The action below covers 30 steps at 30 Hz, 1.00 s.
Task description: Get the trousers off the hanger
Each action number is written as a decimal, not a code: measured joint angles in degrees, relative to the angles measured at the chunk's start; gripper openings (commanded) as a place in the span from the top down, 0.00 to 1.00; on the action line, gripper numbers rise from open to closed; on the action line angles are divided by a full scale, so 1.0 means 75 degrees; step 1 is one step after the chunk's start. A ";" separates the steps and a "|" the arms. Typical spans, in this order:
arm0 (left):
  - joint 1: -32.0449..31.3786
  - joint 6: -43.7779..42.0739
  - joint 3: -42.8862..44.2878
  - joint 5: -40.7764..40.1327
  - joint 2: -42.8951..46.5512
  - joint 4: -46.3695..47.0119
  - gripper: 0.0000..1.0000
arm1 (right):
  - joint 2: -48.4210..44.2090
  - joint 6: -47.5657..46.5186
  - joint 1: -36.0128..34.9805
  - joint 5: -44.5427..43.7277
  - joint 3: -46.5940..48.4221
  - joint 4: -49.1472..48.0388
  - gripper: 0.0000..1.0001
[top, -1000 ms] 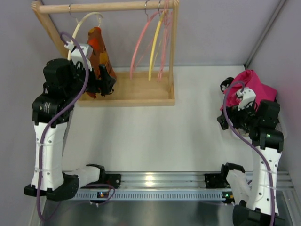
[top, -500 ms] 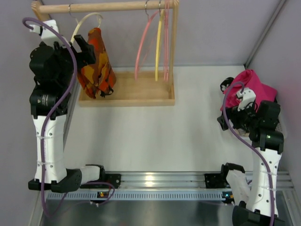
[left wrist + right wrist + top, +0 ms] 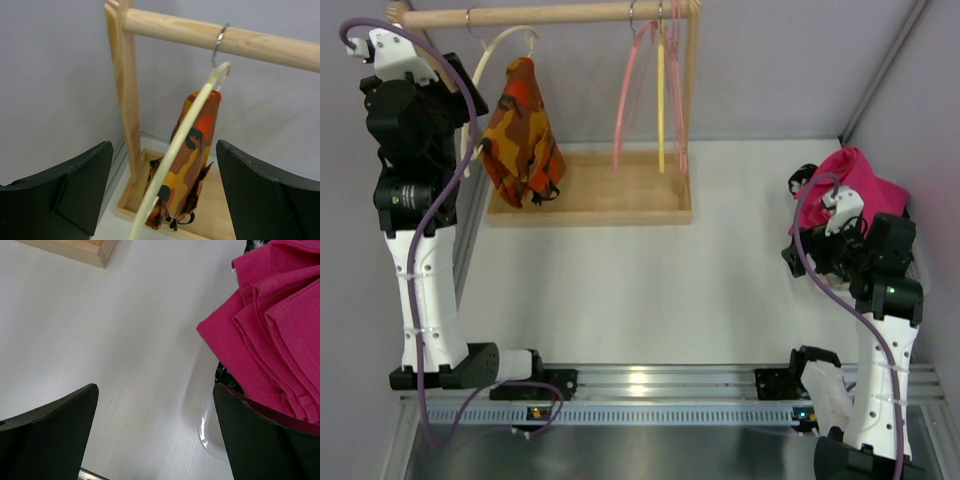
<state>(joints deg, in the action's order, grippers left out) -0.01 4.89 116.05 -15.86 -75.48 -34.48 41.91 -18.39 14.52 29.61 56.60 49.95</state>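
In the upper left of the top view, the left gripper (image 3: 163,150) stands wide open and empty, facing the cream hanger (image 3: 498,45). The hanger is hooked on the wooden rail (image 3: 560,13) and carries the camouflage trousers (image 3: 520,130). At the right edge, the right gripper (image 3: 155,387) gapes wide and empty beside the magenta cloth (image 3: 865,180).

The top view looks down over the whole table (image 3: 620,290) from behind; the left wrist view closely faces the wooden rack (image 3: 127,100); the right wrist view overlooks the magenta cloth (image 3: 270,330). The top view shares both.
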 measured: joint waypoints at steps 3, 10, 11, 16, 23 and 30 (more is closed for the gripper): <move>0.0420 0.0114 0.0140 0.0210 -0.0347 -0.0219 0.11 | -0.0032 -0.0009 0.0000 0.0000 -0.0055 -0.0003 0.01; 0.1629 0.0545 0.0154 0.2008 -0.0807 -0.0857 0.22 | -0.0087 -0.0082 0.0000 -0.0035 -0.0114 0.0050 0.01; 0.1746 0.0580 0.0134 0.2302 -0.0807 -0.0903 0.25 | -0.0087 -0.0082 0.0000 -0.0035 -0.0114 0.0050 0.01; 0.2028 0.0973 -0.0017 0.3815 -0.0764 -0.0956 0.30 | -0.0087 -0.0082 0.0000 -0.0035 -0.0149 0.0052 0.01; 0.2148 0.1856 -0.0175 0.5662 -0.0784 -0.0953 0.40 | -0.0087 -0.0082 0.0000 -0.0038 -0.0152 0.0055 0.01; 0.2154 0.2766 -0.0516 0.6878 -0.0857 -0.0755 0.43 | -0.0140 -0.0082 0.0000 -0.0055 -0.0207 0.0052 0.01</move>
<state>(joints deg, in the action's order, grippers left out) 16.14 25.63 112.18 35.73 -81.91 -40.14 40.86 -19.00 14.52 29.19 55.05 50.35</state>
